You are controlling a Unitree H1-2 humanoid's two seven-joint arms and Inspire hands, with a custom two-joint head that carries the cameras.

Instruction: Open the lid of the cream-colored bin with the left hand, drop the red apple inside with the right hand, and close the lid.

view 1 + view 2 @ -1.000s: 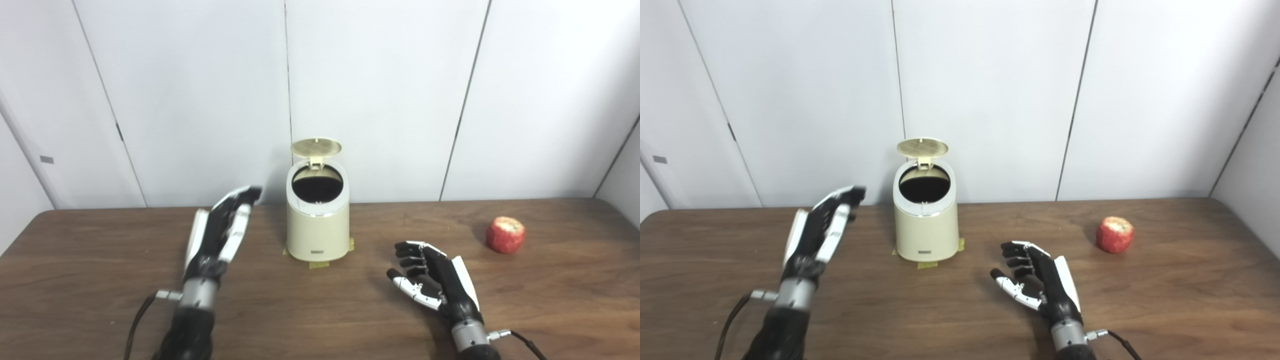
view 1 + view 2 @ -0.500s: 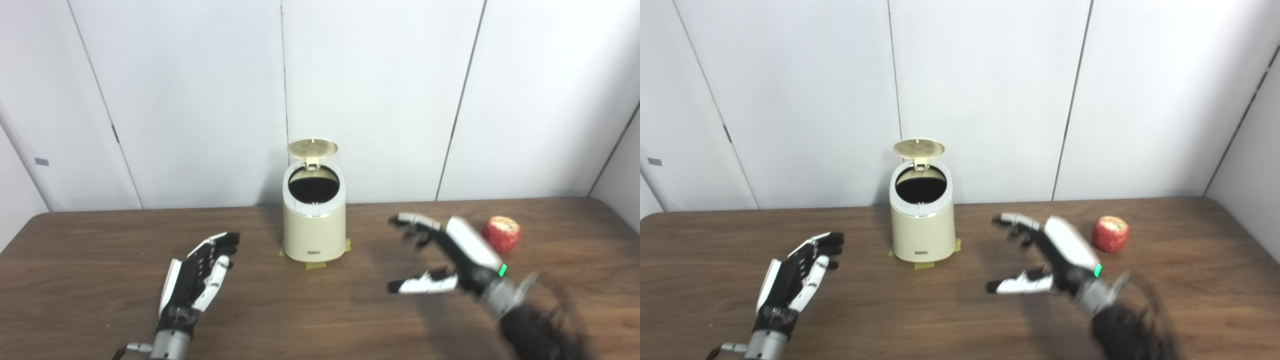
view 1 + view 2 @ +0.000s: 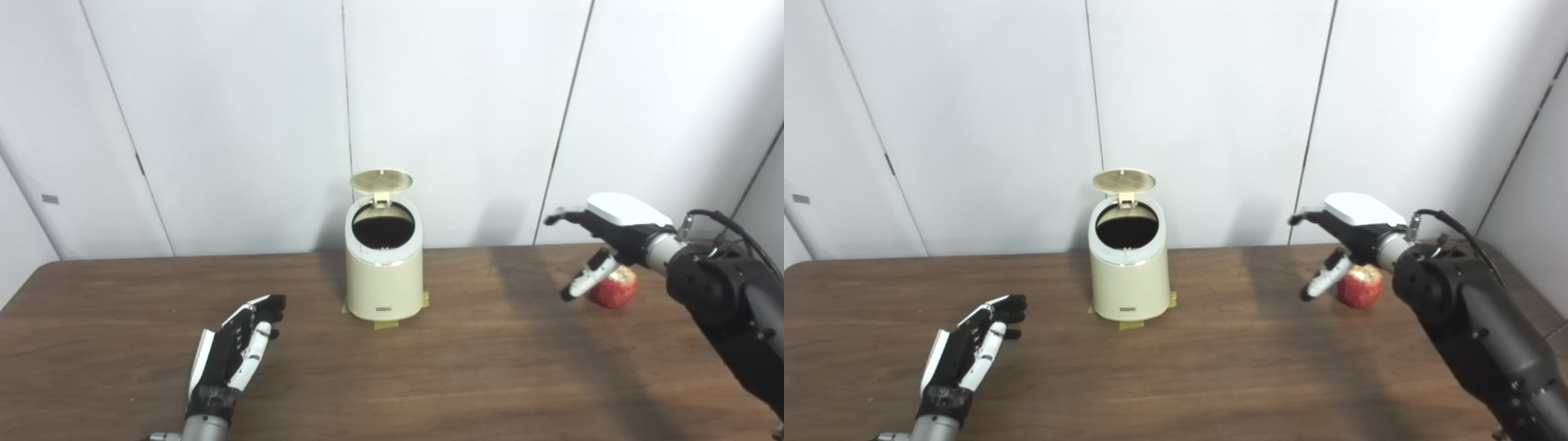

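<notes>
The cream-colored bin [image 3: 384, 278] stands at the middle back of the brown table [image 3: 429, 380], taped down at its base. Its round lid [image 3: 381, 180] is tipped up at the back, showing a dark inside. The red apple [image 3: 615, 289] lies on the table at the right. My right hand [image 3: 603, 229] hovers open just above and in front of the apple, fingers spread, partly covering it. My left hand [image 3: 236, 349] rests open low over the table, to the front left of the bin, holding nothing.
White wall panels [image 3: 245, 122] rise right behind the table's back edge. Yellow tape [image 3: 387, 324] marks the bin's spot. The right forearm [image 3: 729, 312] with its cable crosses the table's right side.
My right hand has lifted from the table's front middle and swung right and back to above the apple. My left hand has dropped from beside the bin toward the front left.
</notes>
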